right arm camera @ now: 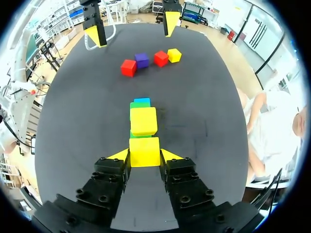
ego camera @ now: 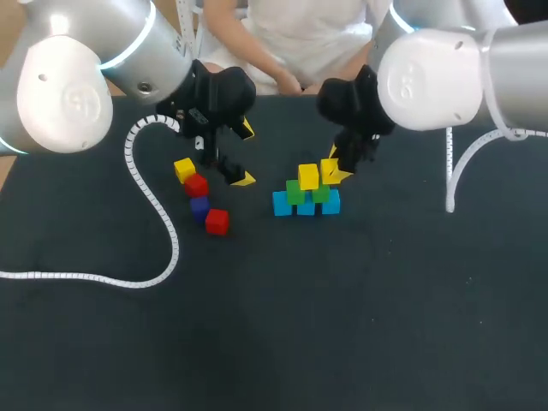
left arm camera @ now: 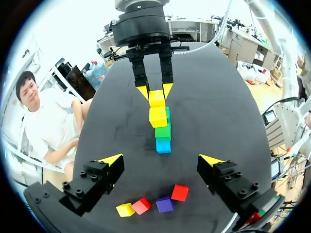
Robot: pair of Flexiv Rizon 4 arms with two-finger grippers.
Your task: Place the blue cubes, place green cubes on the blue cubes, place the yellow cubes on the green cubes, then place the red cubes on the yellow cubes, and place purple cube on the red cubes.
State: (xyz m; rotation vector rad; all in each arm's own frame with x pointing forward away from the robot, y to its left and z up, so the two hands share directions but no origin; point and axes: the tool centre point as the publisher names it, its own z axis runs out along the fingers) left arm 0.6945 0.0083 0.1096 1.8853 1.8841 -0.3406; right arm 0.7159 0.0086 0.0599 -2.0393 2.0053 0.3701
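A stack stands mid-table: three blue cubes (ego camera: 306, 206) in a row, two green cubes (ego camera: 295, 192) on them, and one yellow cube (ego camera: 308, 176) on the green. My right gripper (ego camera: 337, 166) is shut on a second yellow cube (ego camera: 330, 169) at the stack's right end, just over a green cube; the right wrist view shows this held cube (right arm camera: 144, 151) pinched between both fingers. My left gripper (ego camera: 245, 154) hangs open and empty left of the stack, and in its own view the left gripper (left arm camera: 160, 160) is above the loose cubes.
Loose cubes lie in a line at the left: yellow (ego camera: 184, 169), red (ego camera: 196, 185), purple (ego camera: 199, 206) and red (ego camera: 217, 221). A white coiled cable (ego camera: 158, 210) trails across the left of the table. Another cable (ego camera: 454, 171) arcs at the right.
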